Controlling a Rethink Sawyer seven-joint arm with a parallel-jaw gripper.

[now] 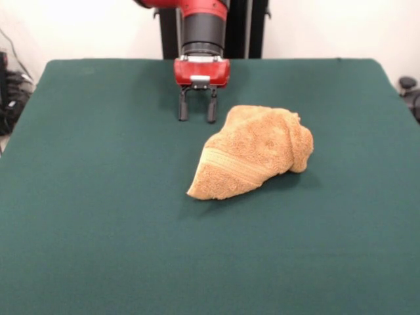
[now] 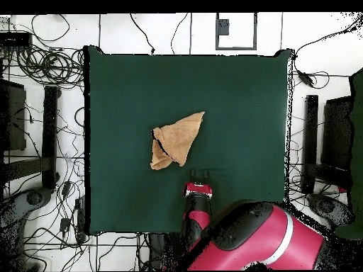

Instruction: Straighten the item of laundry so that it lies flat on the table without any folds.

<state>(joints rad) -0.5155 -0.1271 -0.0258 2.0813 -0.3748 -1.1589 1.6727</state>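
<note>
Towel (image 1: 252,152) bunched mid-table (image 1: 98,230), gripper (image 1: 197,113) open beside its far edge

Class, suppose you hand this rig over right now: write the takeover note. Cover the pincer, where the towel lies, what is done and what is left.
Pincer: open, empty, hanging just above the dark green felt-covered table, on the robot's side of the towel and not touching it.
Tan-orange terry-cloth towel: near the table's middle, crumpled into a rough wedge folded over itself, one woven stripe band showing on top, its pointed end toward the side away from the robot.
Done: nothing visible; the towel is not flat.
Left: grasp an edge or corner, probably the bunched end nearest the pincer, pull the folds open, and spread the towel flat.
</note>
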